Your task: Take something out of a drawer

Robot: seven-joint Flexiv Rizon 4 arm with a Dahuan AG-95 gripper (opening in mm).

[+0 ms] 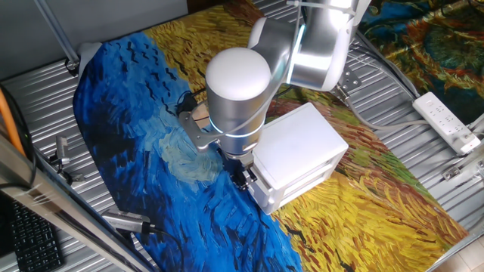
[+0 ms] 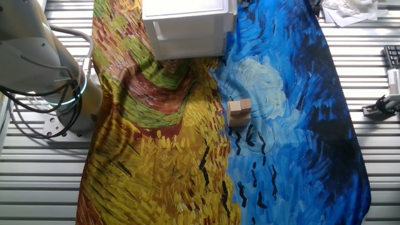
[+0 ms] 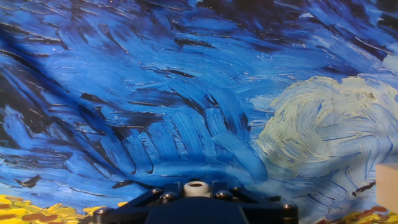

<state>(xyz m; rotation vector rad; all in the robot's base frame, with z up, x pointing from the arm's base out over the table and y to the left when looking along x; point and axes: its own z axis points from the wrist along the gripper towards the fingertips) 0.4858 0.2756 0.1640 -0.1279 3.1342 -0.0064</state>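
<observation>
Near the bench's middle, on the painted cloth, the drawer [image 1: 296,180] sits shut in its white cabinet [image 1: 299,140]. The end effector [image 1: 240,175] hangs at its front; its opening cannot be told. Light, stiff, slick plastic: pull by the front knob, unseen here.
</observation>
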